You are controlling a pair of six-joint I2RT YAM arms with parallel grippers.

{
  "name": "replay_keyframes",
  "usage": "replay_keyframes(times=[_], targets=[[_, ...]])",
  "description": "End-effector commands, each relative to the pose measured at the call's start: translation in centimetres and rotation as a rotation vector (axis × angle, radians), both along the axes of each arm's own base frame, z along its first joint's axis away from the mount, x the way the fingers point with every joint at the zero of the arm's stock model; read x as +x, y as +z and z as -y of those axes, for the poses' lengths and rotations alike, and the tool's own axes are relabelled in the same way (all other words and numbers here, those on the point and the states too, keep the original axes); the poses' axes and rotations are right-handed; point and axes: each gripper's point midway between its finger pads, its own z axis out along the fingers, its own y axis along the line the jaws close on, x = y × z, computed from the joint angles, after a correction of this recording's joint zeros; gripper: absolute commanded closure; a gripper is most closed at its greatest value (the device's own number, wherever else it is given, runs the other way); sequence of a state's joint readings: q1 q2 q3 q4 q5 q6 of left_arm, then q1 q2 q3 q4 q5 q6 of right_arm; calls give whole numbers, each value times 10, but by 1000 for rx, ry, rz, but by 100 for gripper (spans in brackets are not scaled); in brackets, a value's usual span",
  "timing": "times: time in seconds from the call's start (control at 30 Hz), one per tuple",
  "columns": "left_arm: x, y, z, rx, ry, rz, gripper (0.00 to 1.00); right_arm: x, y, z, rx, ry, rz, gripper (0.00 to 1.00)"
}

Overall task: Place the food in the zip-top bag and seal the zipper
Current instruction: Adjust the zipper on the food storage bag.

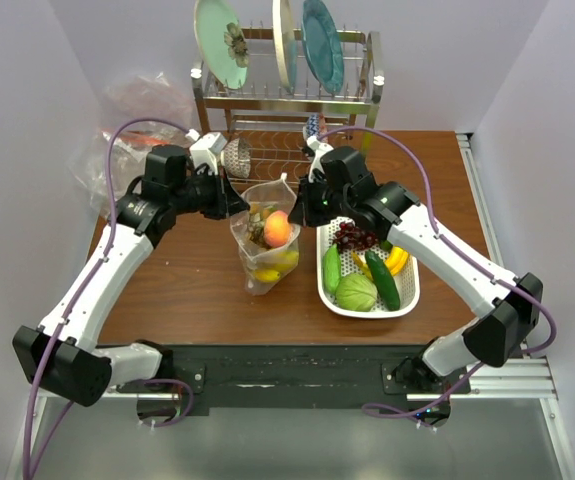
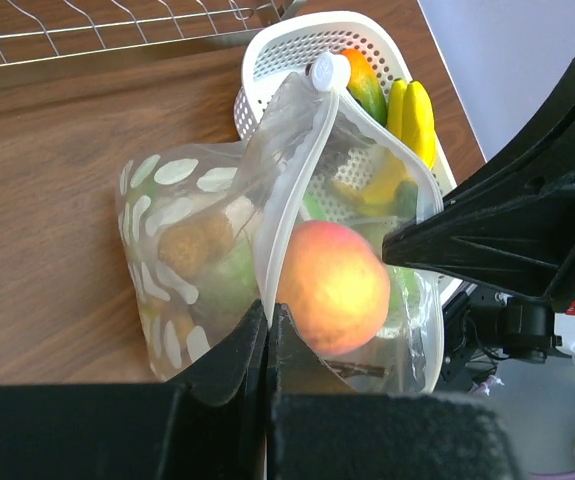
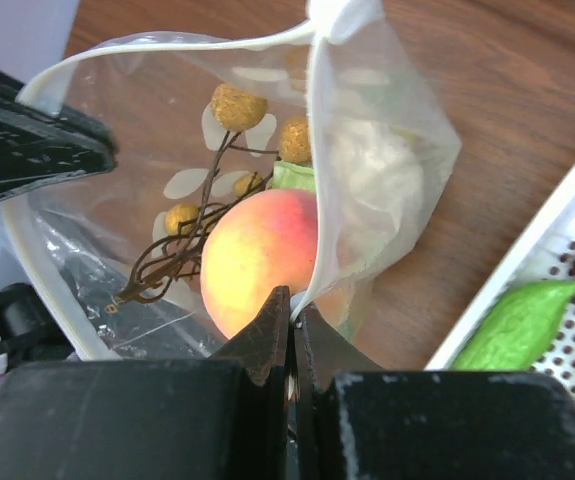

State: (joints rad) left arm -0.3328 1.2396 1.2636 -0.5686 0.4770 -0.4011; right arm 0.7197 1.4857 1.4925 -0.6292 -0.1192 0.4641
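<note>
We see a clear soft plastic bag with white dots [image 1: 264, 250] standing on the brown wooden worktop [image 1: 167, 290]. It is between the two tools and just beside a white plastic basket full of little holes [image 1: 413, 290]. The bag's mouth is wide open at the top. The thin clear zipper strip [image 2: 302, 170] runs along the mouth edge, and a small white slider [image 2: 329, 72] sits at one end. The left tool [image 2: 268, 325] is pressed together and pinches one side of the mouth edge. The right tool [image 3: 292, 312] is pressed together too and pinches the other side. From above we see an orange-pink toy peach [image 1: 277, 229] near the top of the bag and something yellow [image 1: 272, 272] at the bottom. The right wrist view looks into the bag and shows more: a thin brown twig with small round tan balls [image 3: 229, 108] beside the peach, and a pale white lump [image 3: 372, 175] behind the bag wall. The left wrist view shows the white dots best. The basket holds dark red toy grapes [image 1: 355, 236], yellow toy bananas [image 1: 397, 260], a long dark green cucumber [image 1: 383, 282], a round light green cabbage [image 1: 357, 294] and a light green pod [image 1: 331, 268]. A metal dish rack with plates [image 1: 287, 98] stands at the back.
</note>
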Motion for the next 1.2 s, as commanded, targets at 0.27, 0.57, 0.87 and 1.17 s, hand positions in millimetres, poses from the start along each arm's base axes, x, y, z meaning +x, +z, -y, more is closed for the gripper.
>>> replay_keyframes(times=[0.27, 0.57, 0.87, 1.17], targets=[[-2, 2, 16, -81, -90, 15, 100, -6, 25, -36, 163, 106, -3, 100], [-20, -9, 35, -177, -154, -17, 100, -9, 36, -49, 190, 144, -2, 100], [-40, -23, 67, -214, -226, -56, 100, -17, -22, -65, 206, 144, -145, 100], [-43, -14, 75, -215, -247, -24, 100, -12, 7, -75, 256, 120, -83, 100]])
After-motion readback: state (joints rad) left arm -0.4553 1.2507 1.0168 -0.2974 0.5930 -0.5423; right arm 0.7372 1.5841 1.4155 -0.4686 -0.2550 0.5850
